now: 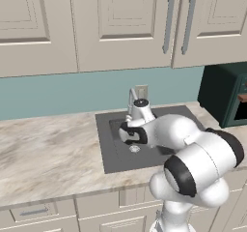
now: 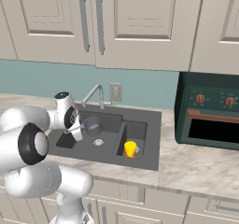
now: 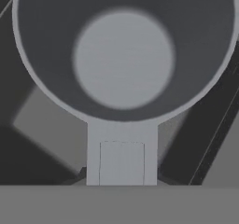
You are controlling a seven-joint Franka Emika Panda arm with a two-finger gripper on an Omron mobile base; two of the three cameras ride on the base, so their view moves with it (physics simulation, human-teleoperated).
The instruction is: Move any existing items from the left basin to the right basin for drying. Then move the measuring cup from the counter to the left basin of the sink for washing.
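The arm bends over the sink (image 2: 154, 125) and the fingers (image 2: 76, 130) pinch the flat handle of the measuring cup (image 2: 91, 124) above the left basin (image 2: 108, 120). The long handle runs from the fingers straight out to the dark grey round bowl, whose open mouth shows a pale bottom. The yellow cup (image 2: 130, 149) stands upright in the right basin (image 2: 140, 130), well apart from the fingers.
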